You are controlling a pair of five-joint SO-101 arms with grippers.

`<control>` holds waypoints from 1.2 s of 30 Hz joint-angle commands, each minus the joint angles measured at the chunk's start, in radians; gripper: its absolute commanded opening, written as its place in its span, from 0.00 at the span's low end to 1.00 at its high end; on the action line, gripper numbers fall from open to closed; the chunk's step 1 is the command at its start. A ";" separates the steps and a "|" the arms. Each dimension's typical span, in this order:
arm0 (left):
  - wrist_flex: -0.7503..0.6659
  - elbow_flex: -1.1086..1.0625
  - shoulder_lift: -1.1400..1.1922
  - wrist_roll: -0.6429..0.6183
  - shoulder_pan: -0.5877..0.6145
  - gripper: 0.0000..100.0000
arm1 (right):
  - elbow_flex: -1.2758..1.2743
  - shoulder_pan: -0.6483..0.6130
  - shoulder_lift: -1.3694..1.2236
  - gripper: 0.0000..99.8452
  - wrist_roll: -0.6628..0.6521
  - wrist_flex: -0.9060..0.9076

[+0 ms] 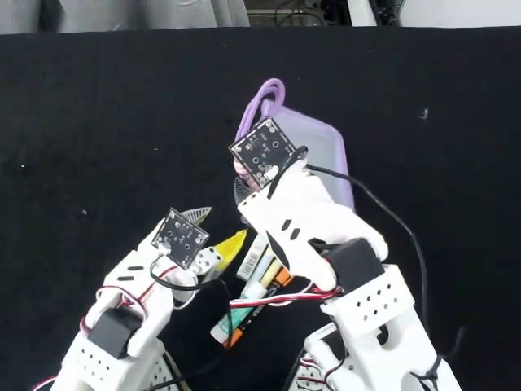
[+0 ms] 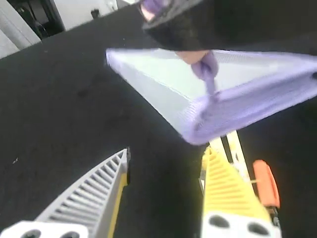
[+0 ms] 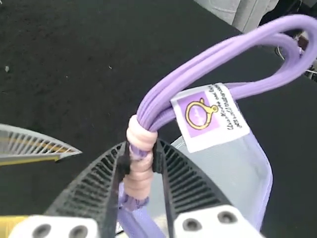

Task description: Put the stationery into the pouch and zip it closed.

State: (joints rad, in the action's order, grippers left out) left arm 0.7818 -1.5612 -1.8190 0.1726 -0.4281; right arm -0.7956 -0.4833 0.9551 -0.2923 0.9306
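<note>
Black table (image 1: 98,122), pouch (image 1: 321,147) near centre | your right gripper (image 3: 141,148) pinches its purple cord (image 3: 213,64) between narrow jaws | your left gripper (image 2: 166,153) is part open, short of the pouch's corner, stationery (image 1: 259,273) just beside.

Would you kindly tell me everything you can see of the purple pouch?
The pouch is lilac, with a translucent, mesh-like body edged in purple fabric. A purple cord loop rises from one corner, carrying a white and purple tag and a pink sleeve at its base. The right pincer is shut on that sleeve. The pouch lies on the black table, just beyond the pens; whether its zip is open I cannot tell.
</note>
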 commanded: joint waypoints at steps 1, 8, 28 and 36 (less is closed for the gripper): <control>0.087 0.105 -0.008 -0.017 -0.015 0.24 | -0.001 0.015 0.027 0.01 0.006 -0.046; -0.044 0.070 -0.008 -0.017 -0.005 0.24 | 0.001 0.015 0.027 0.01 0.006 -0.040; -0.381 -0.139 -0.002 0.003 -0.002 0.24 | -0.002 0.015 0.028 0.01 0.008 -0.038; -0.345 -0.139 -0.002 0.066 0.045 0.24 | -0.001 0.015 0.028 0.01 0.008 -0.038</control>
State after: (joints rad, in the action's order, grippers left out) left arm 0.4350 -1.6763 -1.8159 0.2248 -0.4250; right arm -0.8032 -0.4818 0.9613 -0.2923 0.9137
